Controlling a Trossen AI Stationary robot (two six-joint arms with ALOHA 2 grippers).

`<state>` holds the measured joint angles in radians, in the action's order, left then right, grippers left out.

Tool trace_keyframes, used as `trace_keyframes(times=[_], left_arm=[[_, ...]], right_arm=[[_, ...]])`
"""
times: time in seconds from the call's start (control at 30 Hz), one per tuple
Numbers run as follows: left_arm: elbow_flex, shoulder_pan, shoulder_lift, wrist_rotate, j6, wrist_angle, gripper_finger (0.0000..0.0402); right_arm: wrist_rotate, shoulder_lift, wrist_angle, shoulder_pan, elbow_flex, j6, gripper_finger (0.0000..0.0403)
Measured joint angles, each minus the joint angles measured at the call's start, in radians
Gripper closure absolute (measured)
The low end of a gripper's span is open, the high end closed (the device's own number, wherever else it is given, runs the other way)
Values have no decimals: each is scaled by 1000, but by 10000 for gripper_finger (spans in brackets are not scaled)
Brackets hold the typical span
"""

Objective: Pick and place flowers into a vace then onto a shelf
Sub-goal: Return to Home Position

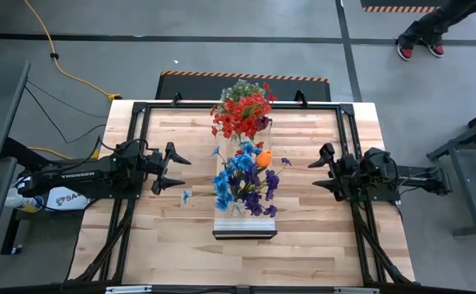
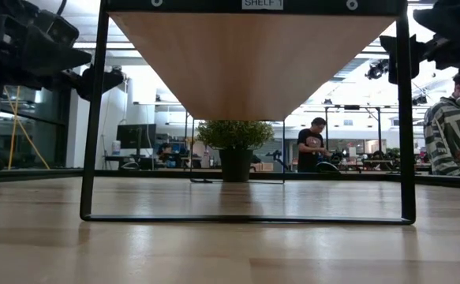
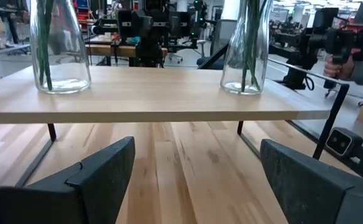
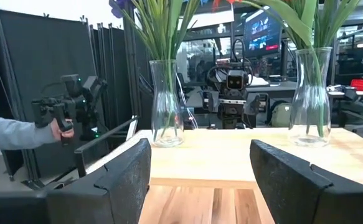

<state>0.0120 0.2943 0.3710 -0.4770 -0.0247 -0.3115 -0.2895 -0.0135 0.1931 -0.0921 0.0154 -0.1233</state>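
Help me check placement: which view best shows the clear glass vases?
Left wrist view: both clear glass vases stand upright on the light wooden shelf. Right wrist view shows them similarly. High view shows mostly their blooms; low view, just the shelf's underside.

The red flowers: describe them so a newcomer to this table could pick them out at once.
On the wooden table a narrow light-wood shelf runs down the middle. Two bunches stand on it; the red flowers are at its end toward the high view's top. The other bunch is blue, purple and orange.
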Motion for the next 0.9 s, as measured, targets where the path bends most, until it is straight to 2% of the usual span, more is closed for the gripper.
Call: trace_keyframes(times=[0.33,0.53,0.73,0.9], left_arm=[[0,0,0,4,53,0,23],[-1,0,0,113,73,1,23],[-1,0,0,129,12,2,23],[-1,0,0,128,-157,84,23]], right_arm=[[7,0,-39,0,0,63,141],[6,0,-41,0,0,106,141],[-1,0,-41,0,0,97,141],[-2,0,-42,0,0,-3,141]])
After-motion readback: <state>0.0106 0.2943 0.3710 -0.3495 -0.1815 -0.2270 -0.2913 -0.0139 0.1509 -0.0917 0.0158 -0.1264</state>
